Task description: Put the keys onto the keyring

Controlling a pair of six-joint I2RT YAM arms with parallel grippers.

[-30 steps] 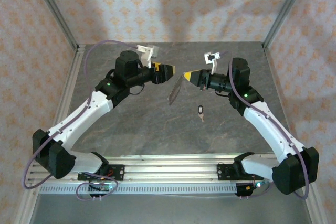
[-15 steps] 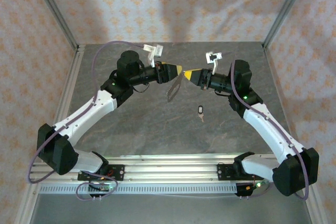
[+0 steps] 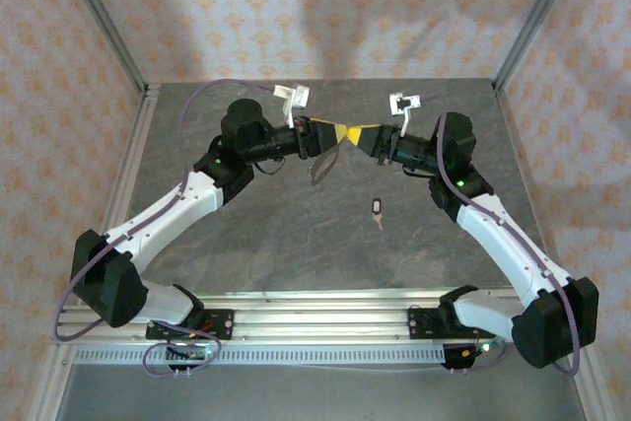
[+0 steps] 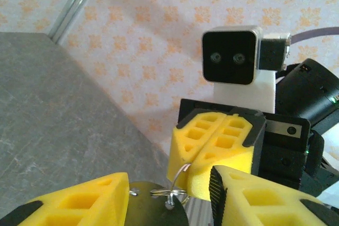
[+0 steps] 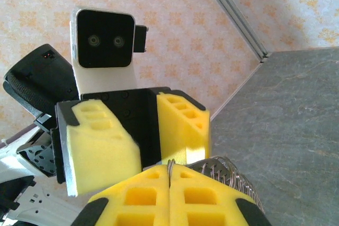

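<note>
**Grey counter [image 3: 296,253], keyring passed mid-air above it**

The right gripper [image 3: 360,133] is clamped tight on the keyring [image 4: 172,190]. The ring sits between the half-open jaws of the left gripper [image 3: 333,132], which holds nothing. The key [image 3: 379,208] lies on the counter, below both grippers. This looks like a regrip of the ring, so the left must next close squarely on the wire. The left wrist view resolves the ring; the top view places the key
</note>
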